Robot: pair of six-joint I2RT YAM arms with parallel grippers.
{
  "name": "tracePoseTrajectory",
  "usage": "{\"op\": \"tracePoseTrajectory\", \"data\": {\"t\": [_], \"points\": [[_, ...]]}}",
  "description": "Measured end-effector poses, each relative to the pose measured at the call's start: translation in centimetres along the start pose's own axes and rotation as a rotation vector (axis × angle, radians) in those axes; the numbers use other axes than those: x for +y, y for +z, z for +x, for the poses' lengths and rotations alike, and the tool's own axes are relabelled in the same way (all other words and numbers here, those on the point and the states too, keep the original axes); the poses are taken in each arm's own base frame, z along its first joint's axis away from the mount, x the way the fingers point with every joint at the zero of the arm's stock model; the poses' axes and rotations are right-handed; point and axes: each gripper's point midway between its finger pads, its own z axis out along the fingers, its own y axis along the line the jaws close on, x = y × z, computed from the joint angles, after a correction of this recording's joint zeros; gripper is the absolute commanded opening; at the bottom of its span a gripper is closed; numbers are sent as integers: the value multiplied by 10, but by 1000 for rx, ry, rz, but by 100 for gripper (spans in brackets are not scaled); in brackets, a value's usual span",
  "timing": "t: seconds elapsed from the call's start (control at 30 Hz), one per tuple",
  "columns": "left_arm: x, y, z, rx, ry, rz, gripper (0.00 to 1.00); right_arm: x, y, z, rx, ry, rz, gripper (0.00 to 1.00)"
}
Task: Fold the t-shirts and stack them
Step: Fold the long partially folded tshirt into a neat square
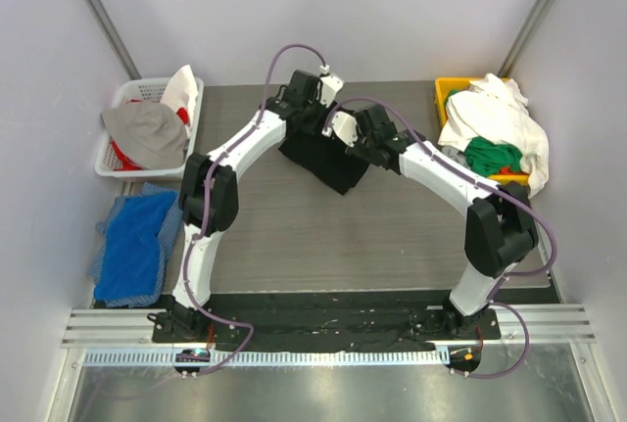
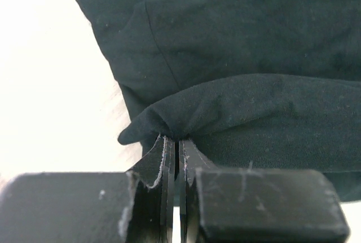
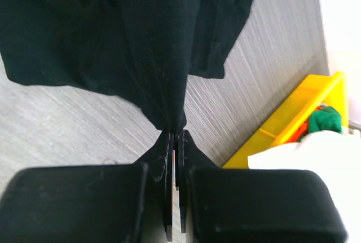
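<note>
Left claw [image 2: 176, 143] and right claw [image 3: 176, 137] pinch one black t-shirt [image 1: 328, 163].

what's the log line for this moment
left gripper: shut on black t-shirt | right gripper: shut on black t-shirt | shirt state: folded, held stretched between the grippers over table | yellow bin: white shirts, green shirt

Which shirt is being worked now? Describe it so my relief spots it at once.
At the far middle of the grey table, between the white basket and the yellow bin. The black t-shirt is there, pinched by the left gripper and right gripper. It is the only black garment and the only one held.
</note>
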Motion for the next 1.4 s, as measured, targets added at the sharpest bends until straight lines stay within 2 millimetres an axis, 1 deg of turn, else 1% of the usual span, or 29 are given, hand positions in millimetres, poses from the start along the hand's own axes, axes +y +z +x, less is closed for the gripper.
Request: {"op": "tracePoseTrajectory", "data": {"t": [0.13, 0.23, 0.33, 0.57, 0.83, 0.97, 1.07, 1.2, 1.23, 1.33, 1.4], "points": [[4, 17, -7, -18, 11, -12, 0, 1, 18, 8, 27, 3, -16, 1], [4, 24, -8, -24, 17, -14, 0, 0, 23, 10, 31, 5, -23, 1], [6, 24, -13, -40, 16, -23, 0, -5, 22, 7, 20, 9, -15, 1], [22, 19, -40, -121, 9, -83, 0, -21, 17, -7, -17, 18, 16, 1], [31, 13, -60, -174, 16, -116, 0, -29, 14, -12, -31, 18, 30, 1], [36, 14, -71, -204, 29, -134, 0, -36, 13, -14, -39, 22, 43, 1], [39, 19, -82, -238, 34, -146, 0, -45, 12, -13, -42, 30, 59, 1], [38, 37, -84, -258, 50, -154, 0, -58, 18, -4, -38, 44, 81, 1], [37, 42, -83, -260, 51, -157, 5, -61, 20, -2, -37, 46, 86, 1], [33, 59, -73, -253, 60, -162, 10, -65, 33, 8, -21, 55, 89, 1], [32, 70, -68, -251, 71, -169, 18, -64, 46, 14, -5, 59, 80, 1]]}}
